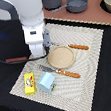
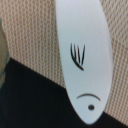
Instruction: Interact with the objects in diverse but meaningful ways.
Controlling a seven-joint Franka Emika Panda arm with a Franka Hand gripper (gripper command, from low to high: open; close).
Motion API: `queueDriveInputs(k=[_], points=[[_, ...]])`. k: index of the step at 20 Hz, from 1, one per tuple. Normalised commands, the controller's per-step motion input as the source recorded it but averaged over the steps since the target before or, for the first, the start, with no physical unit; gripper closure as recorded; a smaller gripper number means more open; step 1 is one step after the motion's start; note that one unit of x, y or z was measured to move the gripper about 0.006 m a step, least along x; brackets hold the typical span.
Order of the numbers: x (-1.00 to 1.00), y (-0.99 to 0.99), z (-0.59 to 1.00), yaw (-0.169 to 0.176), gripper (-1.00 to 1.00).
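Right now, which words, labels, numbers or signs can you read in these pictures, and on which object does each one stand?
No text can be read.
Yellow box: printed front, too blurred to read.
Pale blue carton: no legible label.
White object in the wrist view: dark curved marks, not letters.

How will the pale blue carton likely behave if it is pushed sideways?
The pale blue carton looks small and boxy, so it is probably light and stiff. It stands on the woven mat, whose texture may catch its base, so a high push could tip it. The yellow box close beside it might get bumped.
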Motion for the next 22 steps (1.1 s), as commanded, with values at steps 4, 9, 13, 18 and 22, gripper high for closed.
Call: queueDriveInputs(k=[4, 9, 13, 18, 22], points=[[-0.13, 0.12, -0.22, 0.016, 1.0], [-0.1, 0.12, -0.18, 0.028, 1.0], [-0.14, 0.08, -0.18, 0.035, 1.0], [-0.11, 0.06, -0.11, 0.031, 1.0], [-0.09, 0.01, 0.49, 0.037, 1.0]])
